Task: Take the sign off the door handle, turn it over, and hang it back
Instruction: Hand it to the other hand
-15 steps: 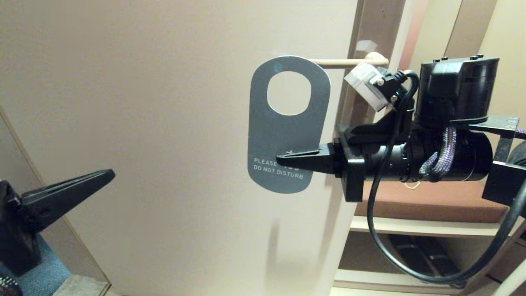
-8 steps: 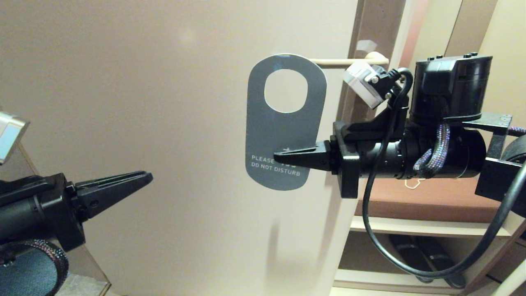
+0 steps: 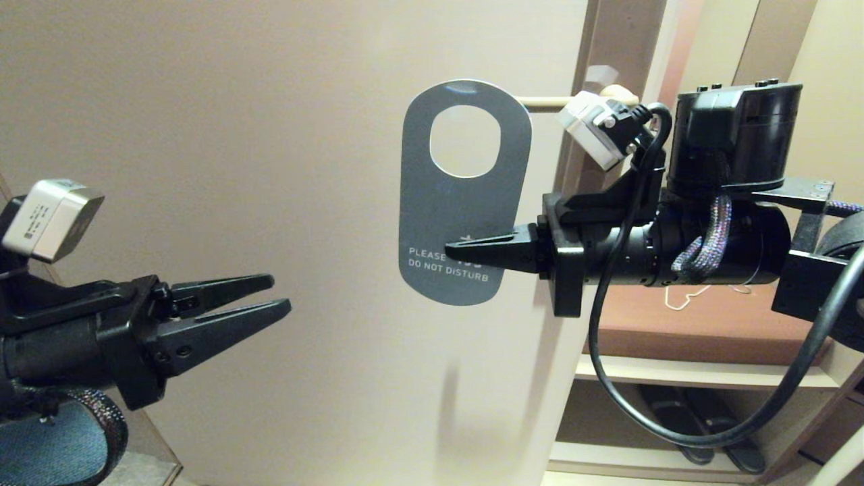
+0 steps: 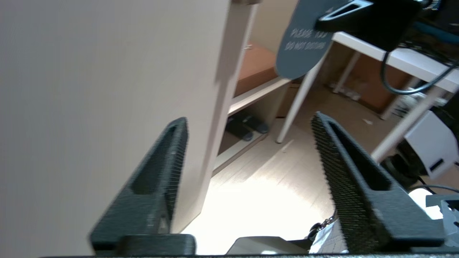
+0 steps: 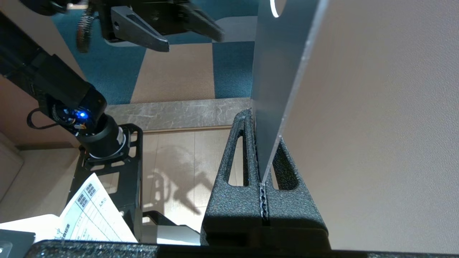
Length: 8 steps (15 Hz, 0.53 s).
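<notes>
Pinching the lower edge of the sign (image 3: 464, 223), the right pincer (image 3: 451, 252) holds it upright before the pale door (image 3: 270, 135), beside the door handle (image 3: 547, 102), while the left pincer (image 3: 278, 293) waits with spread fingers, well apart.

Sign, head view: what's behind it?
Behind the sign, pinched by the right gripper, shows the pale door, also through its hole. The door handle emerges beside it; its tip is covered.

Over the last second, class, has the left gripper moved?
Yes. The left gripper has advanced across the door toward the sign, its fingers opening.
</notes>
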### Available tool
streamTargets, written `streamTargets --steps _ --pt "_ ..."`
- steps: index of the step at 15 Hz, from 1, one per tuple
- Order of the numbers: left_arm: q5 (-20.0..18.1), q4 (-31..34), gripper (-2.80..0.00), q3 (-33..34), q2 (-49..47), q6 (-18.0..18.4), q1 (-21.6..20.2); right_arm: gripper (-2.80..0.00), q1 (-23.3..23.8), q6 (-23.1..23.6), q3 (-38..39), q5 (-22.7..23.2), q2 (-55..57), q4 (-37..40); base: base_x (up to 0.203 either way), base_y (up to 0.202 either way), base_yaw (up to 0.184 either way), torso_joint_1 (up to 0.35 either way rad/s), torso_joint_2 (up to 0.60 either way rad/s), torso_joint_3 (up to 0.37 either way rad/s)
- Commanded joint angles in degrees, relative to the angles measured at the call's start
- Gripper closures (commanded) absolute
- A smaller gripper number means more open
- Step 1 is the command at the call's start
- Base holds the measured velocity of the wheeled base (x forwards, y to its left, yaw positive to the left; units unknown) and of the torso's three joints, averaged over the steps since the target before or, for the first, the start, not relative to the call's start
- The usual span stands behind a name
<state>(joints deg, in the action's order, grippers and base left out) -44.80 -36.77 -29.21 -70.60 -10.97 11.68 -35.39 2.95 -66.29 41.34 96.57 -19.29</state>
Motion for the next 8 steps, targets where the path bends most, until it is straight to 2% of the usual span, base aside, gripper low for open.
streamTargets --steps 1,5,8 --pt "-3.53 -3.32 -2.80 -0.14 -4.58 -0.17 0.01 0.00 -0.03 0.04 0.02 0.40 0.19 -0.13 0.000 0.000 0.000 0.000 0.00 0.000" --pt "-11.65 -4.54 -2.80 -0.15 -6.21 -0.21 0.01 0.00 -0.03 -0.13 -0.02 2.69 0.35 -0.13 0.000 0.000 0.000 0.000 0.00 0.000" --pt "-14.93 -4.55 -2.80 -0.37 -7.31 -0.28 0.01 0.00 -0.03 -0.45 -1.27 5.10 0.77 -0.05 0.000 0.000 0.000 0.000 0.00 0.000"
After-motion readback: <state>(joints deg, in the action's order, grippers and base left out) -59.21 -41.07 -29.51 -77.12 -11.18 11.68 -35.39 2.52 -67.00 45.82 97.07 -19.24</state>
